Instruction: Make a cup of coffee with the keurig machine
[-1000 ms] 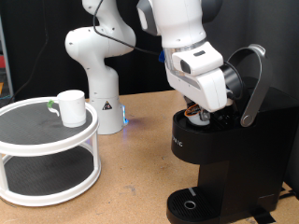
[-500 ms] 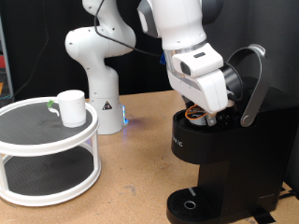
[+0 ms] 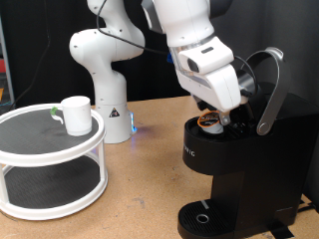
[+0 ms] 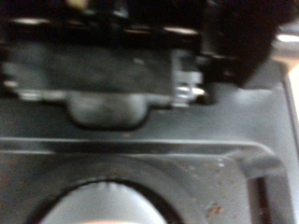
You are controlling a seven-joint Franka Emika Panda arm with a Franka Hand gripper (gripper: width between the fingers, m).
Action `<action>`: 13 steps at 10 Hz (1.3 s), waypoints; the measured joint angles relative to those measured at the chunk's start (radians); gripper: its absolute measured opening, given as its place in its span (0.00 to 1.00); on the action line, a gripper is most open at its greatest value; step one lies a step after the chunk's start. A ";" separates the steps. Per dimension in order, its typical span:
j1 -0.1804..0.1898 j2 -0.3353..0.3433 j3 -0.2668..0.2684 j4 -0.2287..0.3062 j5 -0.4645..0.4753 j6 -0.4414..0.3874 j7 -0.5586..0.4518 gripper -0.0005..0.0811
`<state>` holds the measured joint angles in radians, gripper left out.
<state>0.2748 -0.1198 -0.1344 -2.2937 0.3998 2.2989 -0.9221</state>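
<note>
I'm seeing the gripper (image 3: 221, 113) lifting up and back from the keurig machine (image 3: 239, 169) since a second ago, exposing a pod (image 3: 209, 121) in its open chamber directly beneath. I can't tell whether the fingers are parted. The cup (image 3: 76, 114) is sitting well apart on the round rack (image 3: 40, 149), toward the exterior view's left.

One cup (image 3: 76, 113), one keurig machine (image 3: 239, 169), one robot arm (image 3: 100, 70)

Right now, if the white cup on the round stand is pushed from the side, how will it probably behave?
The cup looks rigid, probably ceramic, so likely breakable if it falls. It stands upright on the top tier of the white stand, whose raised rim may stop a slide. It seems squat, so it would probably slide rather than tip. The end effector is far away, at the keurig machine.
</note>
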 joint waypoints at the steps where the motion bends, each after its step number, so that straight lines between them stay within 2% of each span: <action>1: -0.001 -0.018 -0.005 -0.001 0.000 -0.030 -0.017 0.98; 3: -0.001 -0.055 -0.012 -0.013 0.000 -0.064 -0.043 0.98; 5: -0.001 -0.082 -0.009 -0.041 -0.028 -0.063 -0.043 0.98; 9: -0.001 -0.089 -0.004 -0.076 -0.051 -0.040 -0.037 0.98; 13: 0.001 -0.089 -0.004 -0.078 -0.040 -0.039 -0.040 0.98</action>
<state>0.2761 -0.2091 -0.1386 -2.3713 0.3594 2.2604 -0.9617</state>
